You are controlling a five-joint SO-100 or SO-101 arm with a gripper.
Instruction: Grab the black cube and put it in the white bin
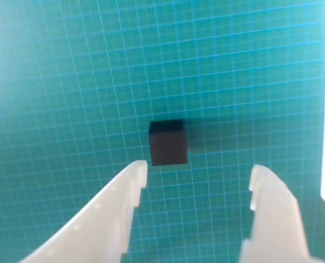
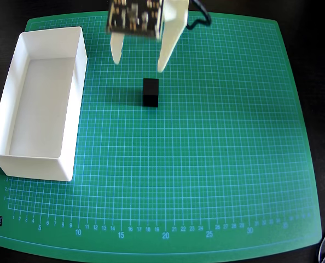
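— Where is the black cube [image 2: 150, 92]?
— On the green grid mat [image 2: 217, 164], near its top middle in the overhead view, well apart from the white bin [image 2: 69, 126] along the mat's left edge.
— And the claw [image 2: 139, 63]?
— Spread wide and holding nothing. In the wrist view its two white fingers [image 1: 124, 203] frame the cube, which lies just beyond their tips, not touching either.

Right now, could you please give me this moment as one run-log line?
phase: approach | gripper: open, above mat, nothing held | black cube: on mat, just ahead of fingertips | white bin: empty, left in overhead view
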